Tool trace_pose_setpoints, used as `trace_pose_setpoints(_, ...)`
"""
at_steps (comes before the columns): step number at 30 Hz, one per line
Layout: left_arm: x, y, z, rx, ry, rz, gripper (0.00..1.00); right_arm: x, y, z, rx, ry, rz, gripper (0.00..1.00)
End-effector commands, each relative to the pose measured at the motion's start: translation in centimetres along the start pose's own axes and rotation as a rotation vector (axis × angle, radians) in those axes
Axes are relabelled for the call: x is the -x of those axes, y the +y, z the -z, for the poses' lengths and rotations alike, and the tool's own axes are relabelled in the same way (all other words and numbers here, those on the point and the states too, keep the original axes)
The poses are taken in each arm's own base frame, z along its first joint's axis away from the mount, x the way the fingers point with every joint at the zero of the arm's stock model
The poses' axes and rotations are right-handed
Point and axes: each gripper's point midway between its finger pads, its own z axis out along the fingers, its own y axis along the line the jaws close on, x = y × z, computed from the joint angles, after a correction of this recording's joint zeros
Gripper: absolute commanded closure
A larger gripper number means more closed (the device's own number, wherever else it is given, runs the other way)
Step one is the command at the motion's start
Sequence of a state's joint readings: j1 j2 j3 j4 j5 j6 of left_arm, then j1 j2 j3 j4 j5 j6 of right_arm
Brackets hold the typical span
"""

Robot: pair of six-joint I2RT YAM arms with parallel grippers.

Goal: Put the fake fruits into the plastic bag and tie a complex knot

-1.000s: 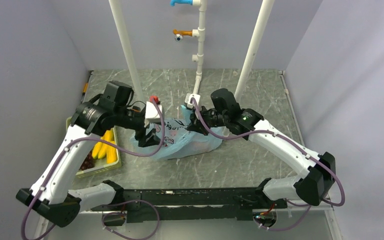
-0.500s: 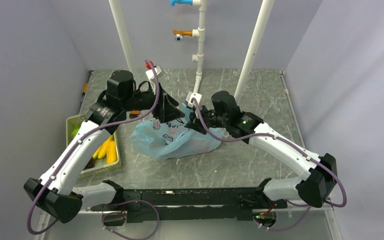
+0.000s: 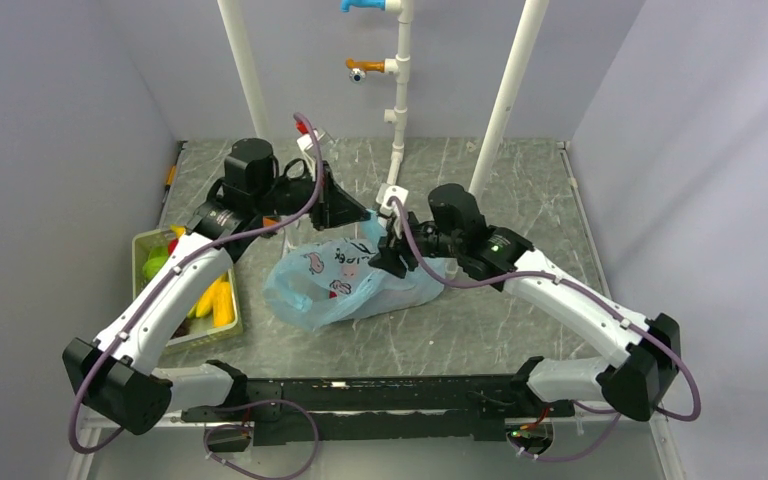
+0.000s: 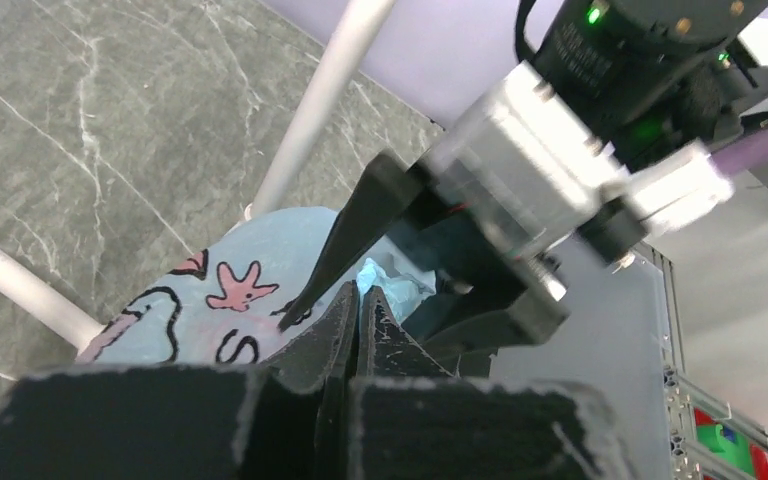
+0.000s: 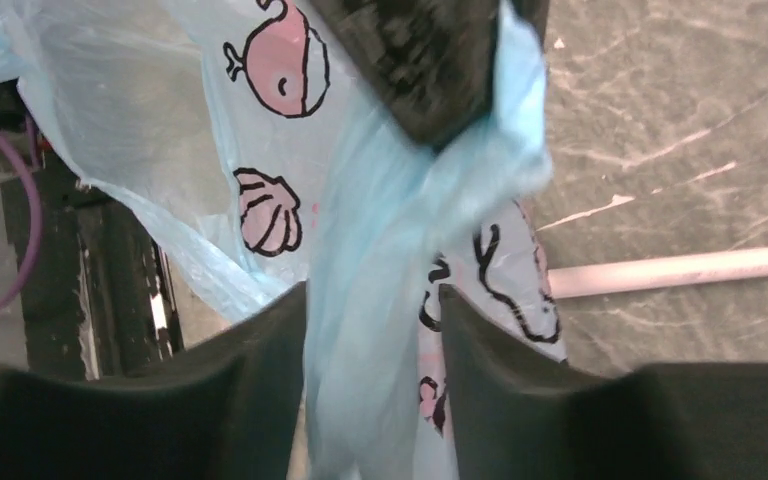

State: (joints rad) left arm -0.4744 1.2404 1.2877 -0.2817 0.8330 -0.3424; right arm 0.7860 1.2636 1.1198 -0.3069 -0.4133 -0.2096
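Note:
The light-blue plastic bag (image 3: 345, 283) with cartoon prints lies mid-table. My left gripper (image 3: 365, 214) hovers over its far side. In the left wrist view it (image 4: 358, 293) is shut, with a tuft of bag plastic (image 4: 392, 281) at its tips. From the right wrist, the left gripper (image 5: 420, 70) pinches a bunched strip of the bag (image 5: 380, 300). That strip hangs down between the spread fingers of my open right gripper (image 5: 372, 290), which sits at the bag's right end (image 3: 387, 256). Fake fruits, yellow bananas (image 3: 215, 300) and a green piece (image 3: 152, 266), lie in the tray. No knot shows.
A green tray (image 3: 205, 340) stands at the left under my left arm. Two slanted white pipes (image 3: 250, 90) (image 3: 505, 95) and an upright pipe (image 3: 398, 120) with blue and orange taps rise behind the bag. Grey walls close in both sides.
My left gripper swung up from the bag's left side to its far side and shut on the bag's strip. My right gripper opened and released it. The bag slumped forward-left.

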Motion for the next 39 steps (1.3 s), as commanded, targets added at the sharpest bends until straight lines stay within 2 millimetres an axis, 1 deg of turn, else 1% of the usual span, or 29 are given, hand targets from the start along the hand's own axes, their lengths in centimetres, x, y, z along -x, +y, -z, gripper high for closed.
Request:
trace_pose_setpoints(1,1.7,-2.5,2.5,-0.166,-0.074,-0.152,1.0,3.3,1.6,4.2,0.088,-0.103,0.004,0.3)
trace_pose_setpoints(2,1.9,-3.1,3.0,-0.207,-0.081,-0.185,1.0,3.6,1.3,5.2,0.095,-0.124,-0.015,0.22)
trace_pose_setpoints(3,2.0,-3.7,3.5,-0.243,-0.079,-0.223,1.0,3.9,1.4,5.9,0.12,-0.144,-0.021,0.16)
trace_pose_setpoints(4,1.9,-4.5,4.0,-0.302,-0.063,-0.282,1.0,4.3,1.7,6.5,0.143,-0.16,-0.018,0.13)
trace_pose_setpoints(6,1.8,-5.3,4.3,-0.365,-0.031,-0.337,1.0,4.8,2.5,6.9,0.2,-0.177,0.005,0.12)
trace_pose_setpoints(8,1.8,-5.8,4.4,-0.431,-0.001,-0.342,1.0,5.2,2.9,6.5,0.252,-0.193,0.022,0.11)
trace_pose_setpoints(10,1.8,-6.4,4.4,-0.473,0.014,-0.337,1.0,5.8,2.7,5.7,0.279,-0.216,0.027,0.1)
trace_pose_setpoints(12,1.9,-6.4,4.2,-0.467,0.009,-0.337,1.0,6.4,2.4,4.6,0.306,-0.237,0.021,0.11)
trace_pose_setpoints(13,2.1,-6.2,4.1,-0.453,0.001,-0.335,1.0,6.6,2.1,3.9,0.315,-0.242,0.014,0.13)
trace_pose_setpoints(14,2.5,-6.2,4.0,-0.449,-0.013,-0.343,1.0,6.8,1.9,3.3,0.317,-0.251,0.017,0.18)
trace_pose_setpoints(15,2.6,-6.1,3.9,-0.446,-0.015,-0.327,1.0,6.7,1.8,2.7,0.321,-0.25,0.015,0.26)
trace_pose_setpoints(18,3.4,-6.1,3.7,-0.428,-0.035,-0.327,1.0,5.1,1.3,1.2,0.316,-0.231,-0.002,0.53)
trace_pose_setpoints(21,4.3,-5.9,4.2,-0.372,-0.046,-0.34,0.99,2.8,1.3,0.6,0.309,-0.194,-0.014,0.98)
trace_pose_setpoints(22,4.6,-5.8,4.9,-0.351,-0.044,-0.347,0.84,2.4,1.3,0.8,0.302,-0.187,-0.018,1.0)
trace_pose_setpoints(23,4.9,-5.7,5.9,-0.329,-0.038,-0.358,0.58,2.0,1.3,1.0,0.296,-0.18,-0.017,1.0)
trace_pose_setpoints(24,4.9,-5.2,7.1,-0.295,-0.028,-0.417,0.39,1.8,1.3,1.4,0.287,-0.175,-0.017,1.0)
trace_pose_setpoints(25,4.9,-4.8,8.6,-0.243,-0.009,-0.453,0.21,1.8,1.3,1.8,0.282,-0.172,-0.016,1.0)
trace_pose_setpoints(26,4.4,-4.2,9.8,-0.181,0.028,-0.524,0.12,1.6,1.2,2.1,0.274,-0.166,-0.018,1.0)
trace_pose_setpoints(27,3.1,-4.0,11.1,-0.136,0.112,-0.637,0.06,1.5,1.2,2.5,0.267,-0.163,-0.021,1.0)
trace_pose_setpoints(28,1.1,-3.4,12.0,-0.098,0.223,-0.661,0.02,1.5,1.2,2.7,0.264,-0.162,-0.023,1.0)
trace_pose_setpoints(30,-1.4,-2.2,14.0,0.017,0.357,-0.745,0.01,1.4,1.2,2.9,0.266,-0.155,-0.03,1.0)
trace_pose_setpoints(32,-4.2,-2.5,15.4,0.025,0.432,-0.92,0.01,1.2,1.2,3.0,0.272,-0.145,-0.04,1.0)
trace_pose_setpoints(34,-6.7,-3.0,15.9,-0.013,0.502,-1.024,0.0,1.0,1.1,3.0,0.271,-0.14,-0.045,1.0)
trace_pose_setpoints(36,-8.4,-3.1,16.1,-0.026,0.569,-1.021,0.01,0.9,1.0,2.9,0.273,-0.134,-0.049,1.0)
trace_pose_setpoints(39,-8.8,-3.3,16.0,-0.029,0.58,-0.985,0.0,1.0,1.0,2.9,0.285,-0.13,-0.048,1.0)
